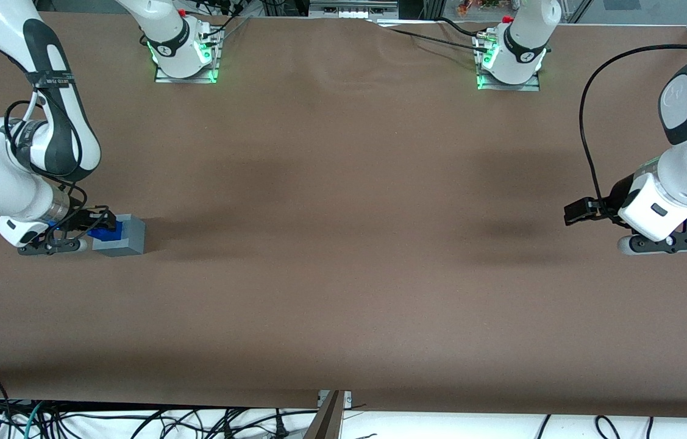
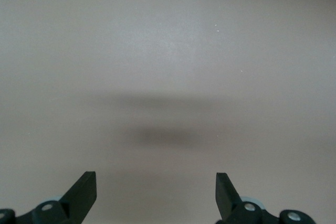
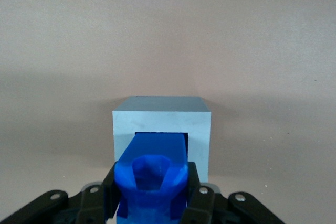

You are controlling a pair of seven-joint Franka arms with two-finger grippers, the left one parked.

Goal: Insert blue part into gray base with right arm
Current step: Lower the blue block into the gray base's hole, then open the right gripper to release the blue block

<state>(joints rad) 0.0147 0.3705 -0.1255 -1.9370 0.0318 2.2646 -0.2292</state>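
Observation:
The gray base [image 1: 124, 235] [image 3: 161, 120] rests on the brown table toward the working arm's end. Its square hole faces up toward my right gripper [image 1: 96, 228] [image 3: 152, 192]. The gripper is shut on the blue part [image 1: 105, 231] [image 3: 152, 179], black fingers [image 3: 194, 195] pressed against both its sides. The blue part's front end reaches into the mouth of the base's square hole. How deep it sits is hidden by the part itself.
Both arm bases [image 1: 181, 55] [image 1: 511, 61] stand at the table edge farthest from the front camera. Loose cables [image 1: 136, 421] lie below the table edge nearest that camera.

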